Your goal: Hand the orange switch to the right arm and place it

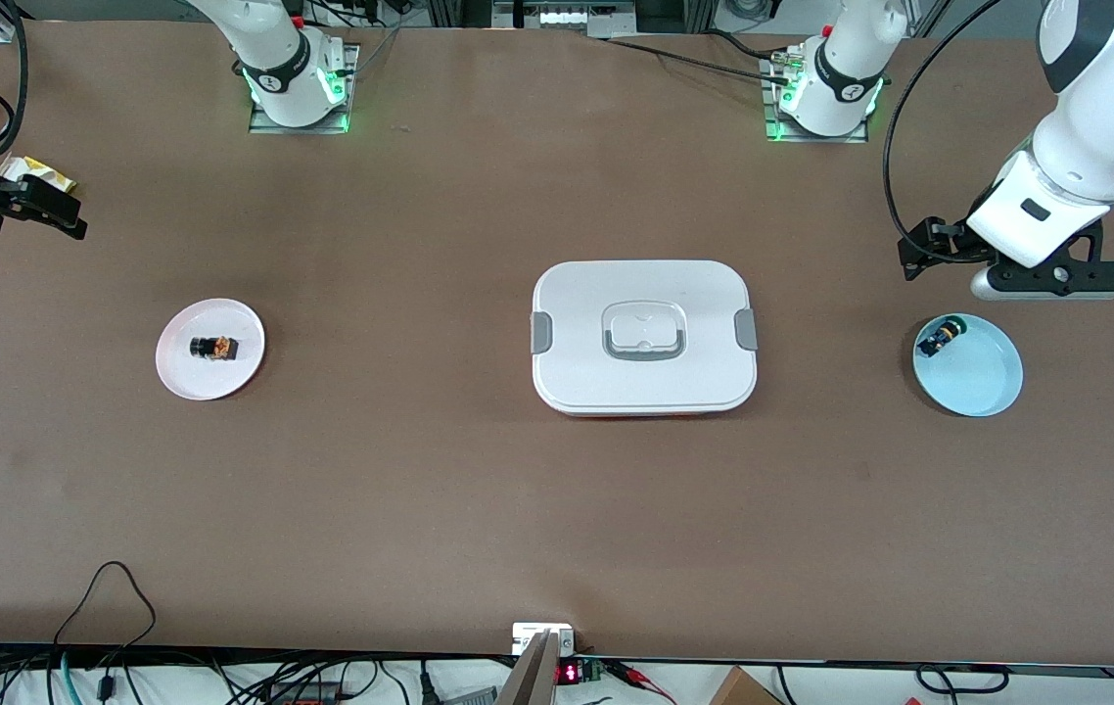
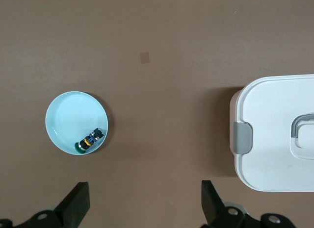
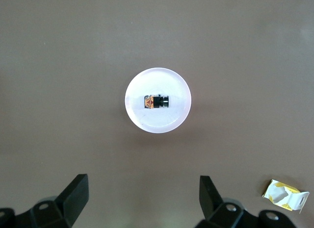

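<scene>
The orange switch (image 1: 213, 347) lies on its side on a pale pink plate (image 1: 224, 380) toward the right arm's end of the table. It also shows in the right wrist view (image 3: 156, 101) on that plate (image 3: 158, 124). My right gripper (image 1: 38, 208) hangs open and empty in the air, over bare table beside the plate; its jaws (image 3: 142, 193) stand wide apart. My left gripper (image 1: 1056, 282) is open and empty (image 2: 144, 201), over the table beside a light blue plate (image 1: 990, 387) that holds a black switch with a green ring (image 1: 941, 338), also seen in the left wrist view (image 2: 88, 140).
A white lidded container (image 1: 644, 338) with grey clasps sits at the table's middle, and its edge shows in the left wrist view (image 2: 274, 135). A yellow wrapper (image 1: 40, 176) lies near the right gripper, also in the right wrist view (image 3: 284, 194). Cables run along the table's near edge.
</scene>
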`<act>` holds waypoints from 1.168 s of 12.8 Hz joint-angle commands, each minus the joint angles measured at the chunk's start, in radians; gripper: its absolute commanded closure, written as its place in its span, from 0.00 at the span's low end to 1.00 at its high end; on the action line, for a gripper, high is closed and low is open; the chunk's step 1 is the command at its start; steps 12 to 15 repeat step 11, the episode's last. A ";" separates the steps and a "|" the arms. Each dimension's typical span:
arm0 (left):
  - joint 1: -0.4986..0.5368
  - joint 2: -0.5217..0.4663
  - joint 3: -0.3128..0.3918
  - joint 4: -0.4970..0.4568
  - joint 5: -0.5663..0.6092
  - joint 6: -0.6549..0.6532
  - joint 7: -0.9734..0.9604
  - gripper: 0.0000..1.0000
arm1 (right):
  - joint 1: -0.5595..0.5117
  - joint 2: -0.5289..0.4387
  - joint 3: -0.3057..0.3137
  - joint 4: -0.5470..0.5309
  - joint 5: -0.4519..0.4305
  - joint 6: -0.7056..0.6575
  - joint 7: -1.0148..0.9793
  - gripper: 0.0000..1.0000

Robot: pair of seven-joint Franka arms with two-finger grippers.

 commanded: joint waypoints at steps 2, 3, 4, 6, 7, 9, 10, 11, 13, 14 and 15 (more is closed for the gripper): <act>0.001 -0.011 0.000 -0.012 0.002 -0.006 -0.008 0.00 | 0.000 0.013 -0.001 0.026 0.013 -0.020 -0.020 0.00; 0.001 -0.011 -0.001 -0.012 0.011 -0.006 -0.008 0.00 | 0.003 0.011 -0.001 0.029 0.014 -0.019 -0.023 0.00; 0.000 -0.011 -0.001 -0.012 0.025 -0.006 -0.006 0.00 | 0.002 0.008 -0.003 0.037 0.014 -0.020 -0.025 0.00; 0.000 -0.008 -0.003 -0.001 0.028 -0.006 -0.006 0.00 | -0.001 0.008 -0.006 0.045 0.042 -0.022 -0.028 0.00; 0.000 -0.002 -0.003 0.004 0.028 -0.006 -0.006 0.00 | 0.002 0.010 -0.003 0.045 0.039 -0.023 -0.031 0.00; 0.000 0.004 -0.001 0.011 0.028 -0.006 -0.006 0.00 | 0.002 0.011 -0.001 0.045 0.037 -0.023 -0.031 0.00; 0.000 0.004 -0.001 0.013 0.028 -0.006 -0.006 0.00 | 0.002 0.011 -0.001 0.045 0.037 -0.023 -0.031 0.00; 0.000 0.004 -0.003 0.013 0.028 -0.006 -0.005 0.00 | 0.003 0.011 -0.001 0.045 0.037 -0.025 -0.031 0.00; 0.000 0.004 -0.003 0.013 0.028 -0.006 -0.005 0.00 | 0.003 0.011 -0.001 0.045 0.037 -0.025 -0.031 0.00; 0.000 0.004 -0.003 0.013 0.028 -0.006 -0.005 0.00 | 0.003 0.011 -0.001 0.045 0.037 -0.025 -0.031 0.00; 0.000 0.004 -0.003 0.013 0.028 -0.006 -0.005 0.00 | 0.003 0.011 -0.001 0.045 0.037 -0.025 -0.031 0.00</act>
